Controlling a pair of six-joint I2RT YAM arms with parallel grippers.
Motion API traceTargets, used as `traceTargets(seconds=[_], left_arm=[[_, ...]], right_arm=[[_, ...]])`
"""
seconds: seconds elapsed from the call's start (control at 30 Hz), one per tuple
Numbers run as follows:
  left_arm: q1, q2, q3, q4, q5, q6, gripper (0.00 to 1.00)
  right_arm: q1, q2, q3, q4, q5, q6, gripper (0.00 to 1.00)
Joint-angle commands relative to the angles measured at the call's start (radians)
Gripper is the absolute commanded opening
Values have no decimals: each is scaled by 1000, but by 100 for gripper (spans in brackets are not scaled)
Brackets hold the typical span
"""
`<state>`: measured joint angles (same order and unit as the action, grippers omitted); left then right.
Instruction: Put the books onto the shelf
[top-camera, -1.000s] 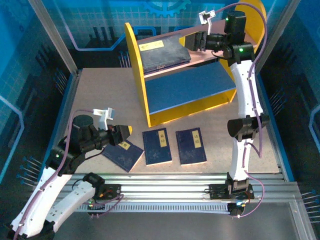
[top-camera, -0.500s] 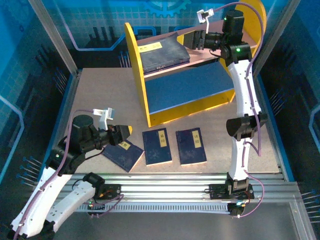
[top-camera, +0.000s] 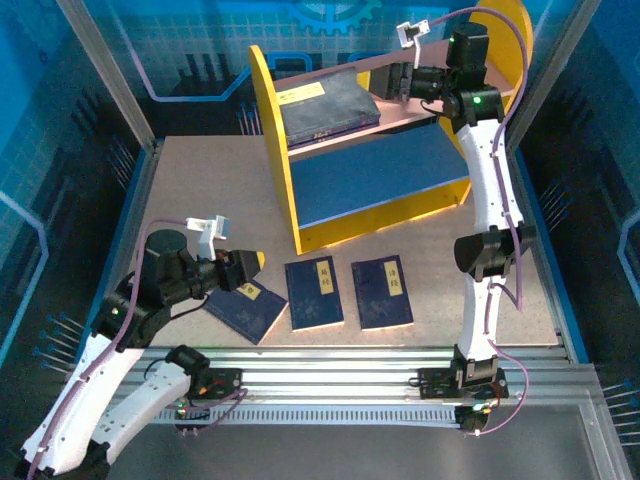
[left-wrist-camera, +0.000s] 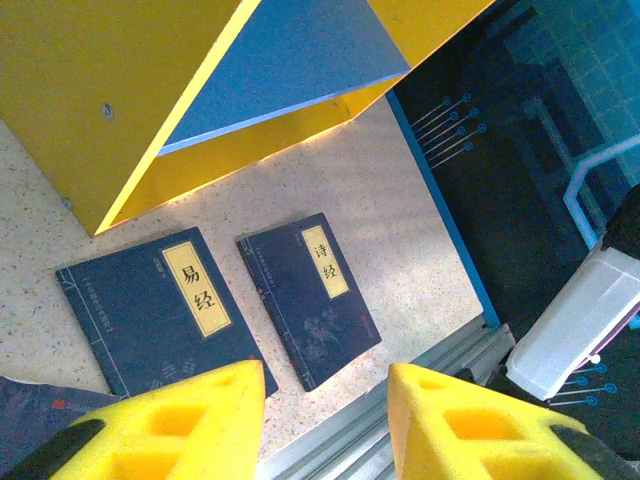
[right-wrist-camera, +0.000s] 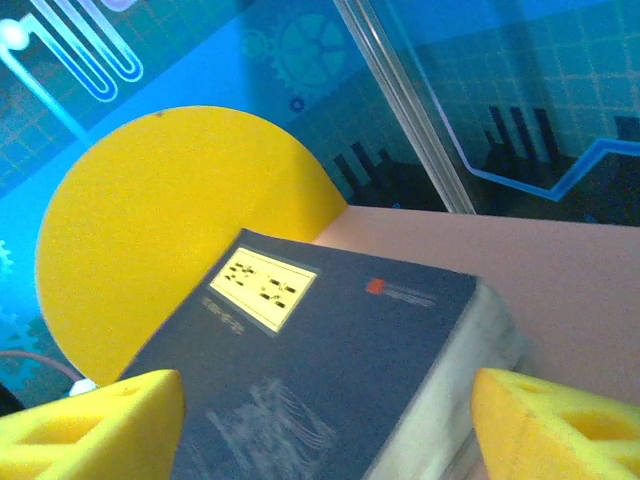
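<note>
The shelf stands toward the worktop's far edge, with a stack of books lying flat on its pink board. The right tool is released, its jaws wide at the stack's right end. Three more books lie along the near edge. The left tool, parted and empty, hovers over the tilted leftmost book.

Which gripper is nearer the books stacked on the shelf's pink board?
Right. The right gripper is just right of the stack; the left gripper hangs over the leftmost tabletop book.
</note>
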<state>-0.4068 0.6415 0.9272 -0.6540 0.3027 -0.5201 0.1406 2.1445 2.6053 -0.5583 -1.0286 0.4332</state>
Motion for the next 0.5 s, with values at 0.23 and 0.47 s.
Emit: traceTargets(seconds=[0.23, 0.47], left_arm=[[1, 8, -6, 8, -5, 19, 39], [1, 1, -35, 23, 1, 6, 39]], right_arm=[[-42, -160, -197, 6, 43, -85, 79], [-56, -317, -455, 58, 55, -182, 80]])
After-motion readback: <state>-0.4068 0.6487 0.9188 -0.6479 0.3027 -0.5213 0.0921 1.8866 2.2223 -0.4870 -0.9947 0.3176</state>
